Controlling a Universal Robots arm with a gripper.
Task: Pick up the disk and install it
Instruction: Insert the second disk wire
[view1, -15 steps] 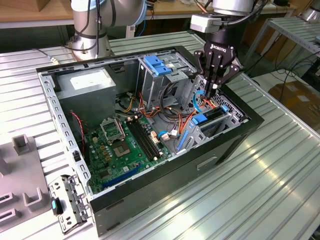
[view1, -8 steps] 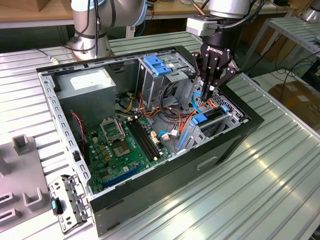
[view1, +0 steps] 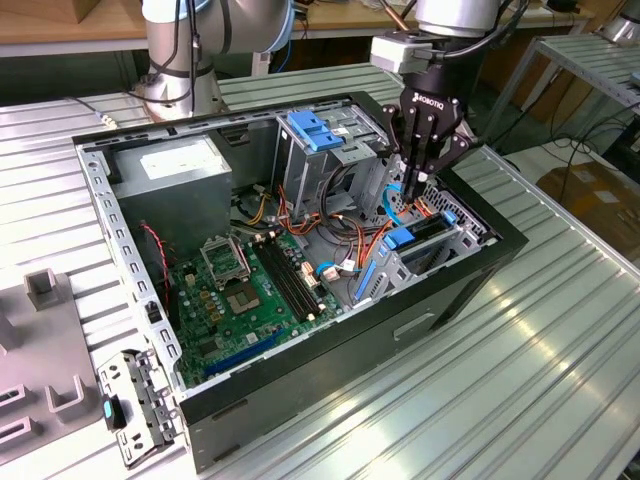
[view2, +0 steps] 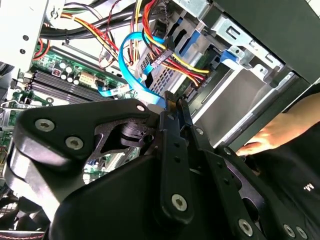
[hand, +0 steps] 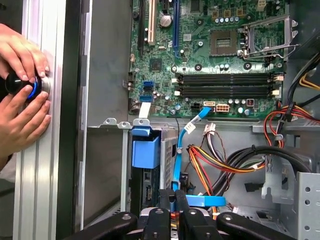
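Note:
The disk (view1: 425, 232) lies in the lower drive cage at the front of the open computer case (view1: 500, 240), a dark flat body with a blue rail end. In the first wrist view the disk (hand: 147, 186) sits under its blue rail. My gripper (view1: 408, 190) reaches down into the case just beside that cage, among the cables. Its fingers are nearly closed in both wrist views, gripper (hand: 172, 197) and gripper (view2: 174, 102), with a light blue flat cable (hand: 200, 201) right at the tips. The tips pinch the cable.
A grey power-supply box (view1: 185, 165) fills the back corner, and the motherboard (view1: 250, 290) covers the case floor. A blue bracket (view1: 315, 130) tops the upper bay. Orange and red wire bundles (hand: 225, 162) crowd the gripper. A person's hands (hand: 22, 100) press a button outside the case.

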